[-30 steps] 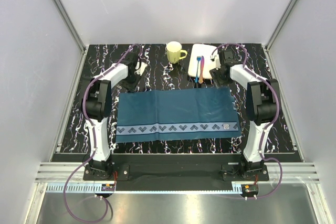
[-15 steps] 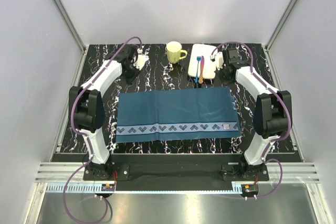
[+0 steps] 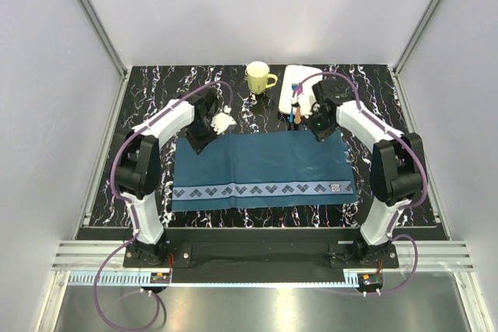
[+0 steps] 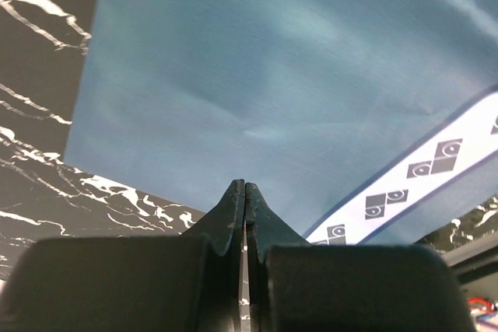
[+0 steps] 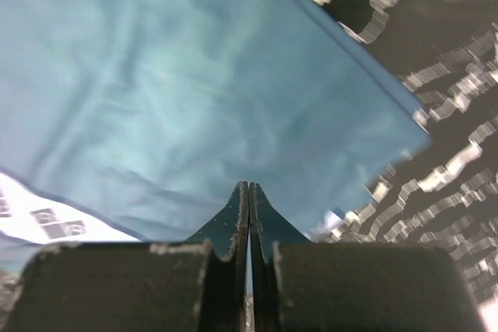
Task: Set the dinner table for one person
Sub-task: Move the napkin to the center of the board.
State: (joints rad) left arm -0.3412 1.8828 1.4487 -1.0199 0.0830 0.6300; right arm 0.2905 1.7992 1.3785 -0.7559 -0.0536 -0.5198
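Black dinner table point(image 3: 257, 118) w/ white veins, L tool point(image 4: 245, 185) & R tool point(image 5: 248, 185) clenched

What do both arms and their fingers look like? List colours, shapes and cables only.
Left arm and right arm: white links, black joints. A purple cable loops along each. The fingers are matte black, tapering to thin tips.

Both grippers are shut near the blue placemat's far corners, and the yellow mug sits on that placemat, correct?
No: the top external view shows the yellow mug standing on the dinner table behind the placemat, not on it. The rest holds.
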